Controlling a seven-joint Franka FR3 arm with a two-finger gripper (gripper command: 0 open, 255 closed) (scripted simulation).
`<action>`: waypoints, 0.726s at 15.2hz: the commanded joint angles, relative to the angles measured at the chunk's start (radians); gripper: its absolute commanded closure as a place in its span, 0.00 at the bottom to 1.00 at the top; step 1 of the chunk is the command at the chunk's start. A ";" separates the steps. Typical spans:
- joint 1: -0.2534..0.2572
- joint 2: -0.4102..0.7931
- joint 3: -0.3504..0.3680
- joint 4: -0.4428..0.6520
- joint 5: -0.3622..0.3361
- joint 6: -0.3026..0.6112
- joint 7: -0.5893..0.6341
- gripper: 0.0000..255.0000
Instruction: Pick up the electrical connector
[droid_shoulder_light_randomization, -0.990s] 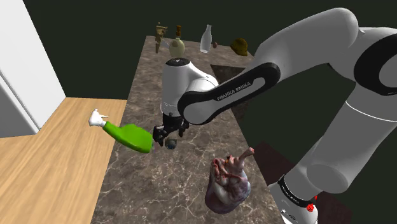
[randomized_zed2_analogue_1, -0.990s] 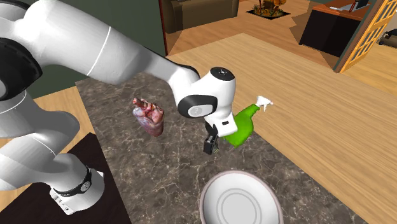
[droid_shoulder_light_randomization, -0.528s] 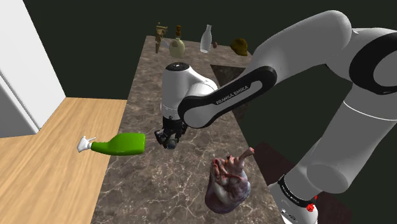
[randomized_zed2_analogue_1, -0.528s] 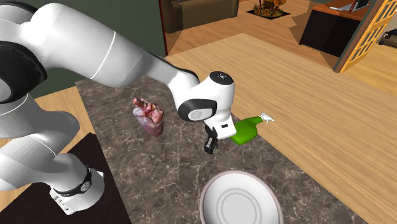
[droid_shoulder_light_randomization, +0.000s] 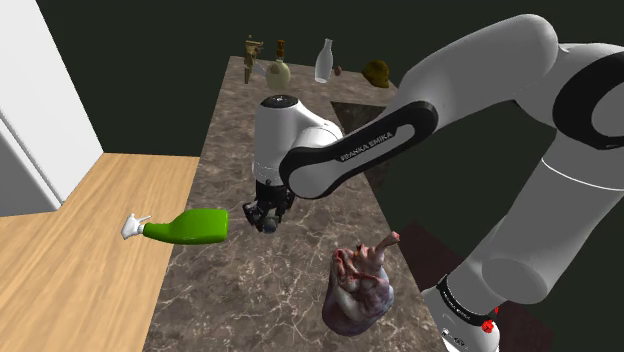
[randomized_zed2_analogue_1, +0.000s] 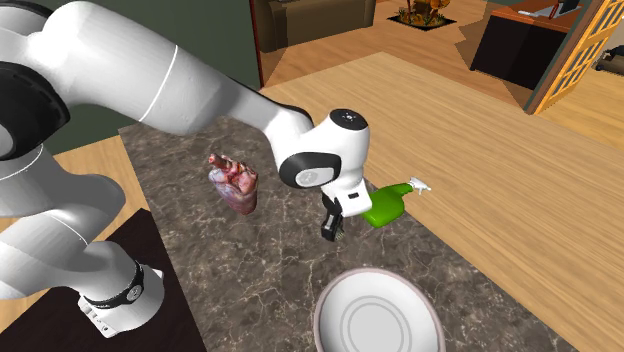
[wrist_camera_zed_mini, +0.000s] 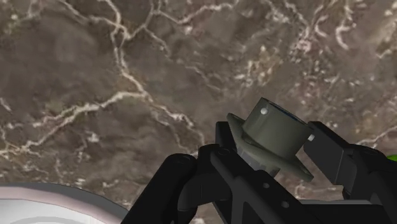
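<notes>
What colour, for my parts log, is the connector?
The connector is olive-grey; the wrist view shows it best.

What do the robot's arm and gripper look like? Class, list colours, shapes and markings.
The arm is made of rounded white segments with dark joints; one black band carries white FRANKA EMIKA lettering. The gripper is all black, with two blocky jaws.

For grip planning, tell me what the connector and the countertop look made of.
The connector: dull olive-grey, matte, no glint; painted metal or plastic, cannot tell which. The countertop: dark brown stone, marble-like, by its pale branching veins.
</notes>
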 joint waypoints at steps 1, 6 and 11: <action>-0.003 -0.018 0.004 0.006 0.013 -0.021 -0.008 1.00; -0.010 -0.062 0.010 0.031 0.045 -0.083 -0.030 1.00; -0.015 -0.102 0.013 0.061 0.072 -0.147 -0.048 1.00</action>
